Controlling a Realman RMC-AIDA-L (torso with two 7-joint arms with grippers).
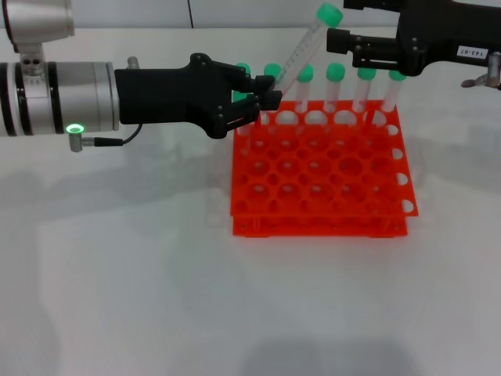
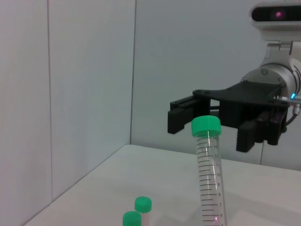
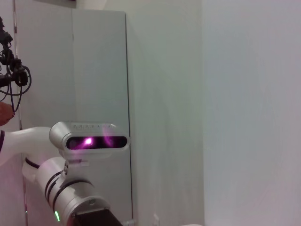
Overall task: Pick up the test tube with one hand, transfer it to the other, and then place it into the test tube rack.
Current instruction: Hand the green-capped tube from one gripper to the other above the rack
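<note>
While the near part of the white table [image 1: 156, 298] lay bare in the head view, the orange-red test tube rack [image 1: 321, 180] sat a little farther back, to the right of centre, its front rows of holes unfilled. Along its far row stood a line of green-capped tubes [image 1: 335, 90], upright. At the rack's far left corner the left gripper [image 1: 262, 103] reached in from the left on its silver and black arm, its fingers pinched on the lower part of the test tube [image 1: 307, 47]. That tube leaned up and to the right, above the back row, with its green cap highest. Just beside the cap, the right gripper [image 1: 344, 45] came in from the right at the far edge of the table; its fingers looked spread, with the cap near their tips but not between them. From the left wrist camera the tube [image 2: 209, 174] rose in the foreground, and the right gripper [image 2: 188, 115] hung behind its cap, jaws apart. Beyond stood pale wall panels [image 2: 89, 84].
</note>
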